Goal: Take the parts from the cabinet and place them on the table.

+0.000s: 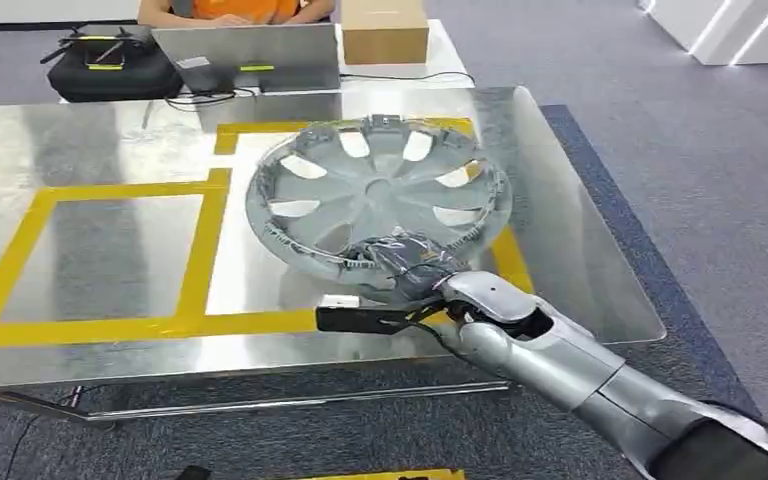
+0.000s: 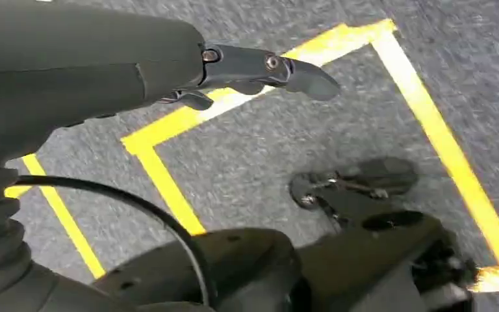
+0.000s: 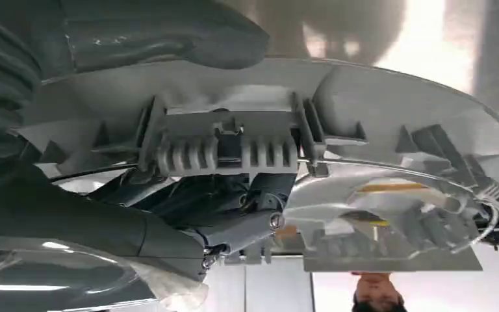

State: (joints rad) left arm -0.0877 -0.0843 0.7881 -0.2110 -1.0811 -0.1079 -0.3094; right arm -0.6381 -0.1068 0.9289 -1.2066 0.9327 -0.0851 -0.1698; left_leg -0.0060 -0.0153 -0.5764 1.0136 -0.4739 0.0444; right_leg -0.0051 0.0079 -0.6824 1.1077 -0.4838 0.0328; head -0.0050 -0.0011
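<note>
The wheel cover is held above the steel tabletop, across the yellow tape outline at its right end. The right robot hand grips the cover's near rim, fingers wrapped over the clips on its inner side, so the part is still held, not yet delivered. The left robot hand hangs over the carpet, fingers apart, holding nothing. Lowering, release and withdrawal look to be what remains.
</note>
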